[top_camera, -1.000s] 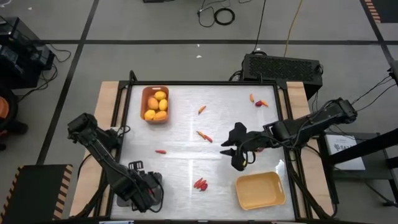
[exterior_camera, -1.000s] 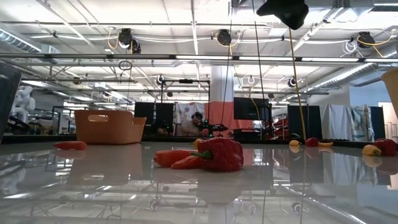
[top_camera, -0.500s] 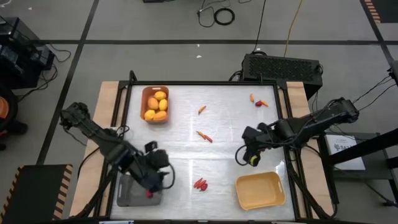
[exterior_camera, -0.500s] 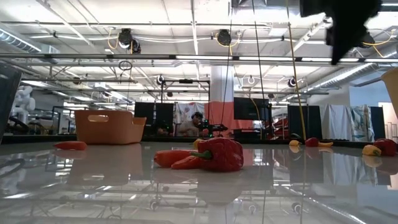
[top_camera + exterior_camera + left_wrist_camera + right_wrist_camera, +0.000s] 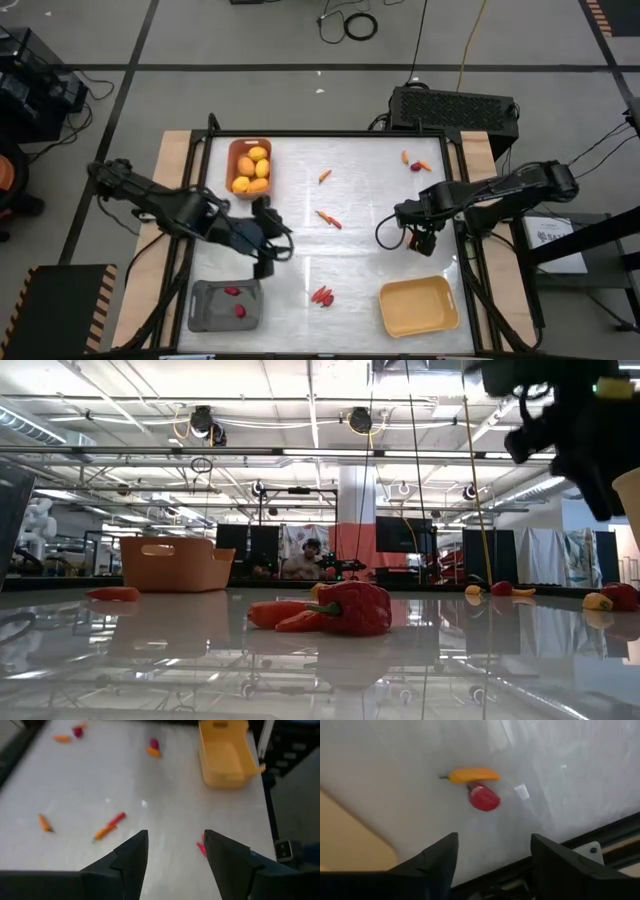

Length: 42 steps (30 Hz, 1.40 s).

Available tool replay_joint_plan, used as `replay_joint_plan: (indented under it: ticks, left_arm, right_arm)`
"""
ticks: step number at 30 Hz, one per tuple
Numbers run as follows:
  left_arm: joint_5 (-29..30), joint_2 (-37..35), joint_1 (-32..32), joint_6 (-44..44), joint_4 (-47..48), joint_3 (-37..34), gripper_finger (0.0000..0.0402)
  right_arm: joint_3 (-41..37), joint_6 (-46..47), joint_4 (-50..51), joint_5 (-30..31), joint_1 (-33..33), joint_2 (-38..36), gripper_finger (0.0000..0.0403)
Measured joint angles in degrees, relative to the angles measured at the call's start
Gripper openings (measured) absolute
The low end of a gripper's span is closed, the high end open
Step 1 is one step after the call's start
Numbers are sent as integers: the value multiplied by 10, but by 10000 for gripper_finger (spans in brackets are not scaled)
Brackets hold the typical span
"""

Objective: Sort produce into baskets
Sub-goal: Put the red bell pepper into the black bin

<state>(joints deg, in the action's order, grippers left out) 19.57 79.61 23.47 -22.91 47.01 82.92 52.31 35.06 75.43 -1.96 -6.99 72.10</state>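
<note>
My left gripper is open and empty above the table's left middle, between the orange-brown basket, which holds several lemons, and the grey basket, where two red chilli pieces lie. My right gripper is open and empty above a red chilli piece and a small orange carrot stick lying together on the table. The yellow basket stands at the near right. A red and orange cluster lies near the front.
More produce lies loose: a carrot and chilli pair mid-table, a carrot farther back, and a few pieces at the far right. The right arm's gripper shows in the low view's upper right.
My left gripper has gone from over the grey basket up and toward the table's far edge and middle; two red pieces now show in that basket. My right gripper has gone toward the table's right edge, over the red piece and carrot there.
</note>
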Motion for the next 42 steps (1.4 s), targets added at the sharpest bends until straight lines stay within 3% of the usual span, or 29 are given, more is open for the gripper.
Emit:
replay_joint_plan:
  ticks: [5,11,20,28,42]
  left_arm:
    - [33,-89,-11,-32,-23,-62,201]
    - [49,-157,-11,-74,-116,-155,201]
    - [51,-156,-11,-97,-136,-192,201]
    - [51,-156,-11,-112,-136,-209,201]
    - [52,-156,-11,-94,-136,-209,201]
  right_arm:
    - [-53,-17,-36,-14,11,0,286]
    - [-85,-50,-71,-9,10,0,314]
    - [-125,-85,-141,17,9,0,318]
    - [-183,-52,-231,18,9,0,318]
    - [-220,-7,-277,17,9,-1,309]
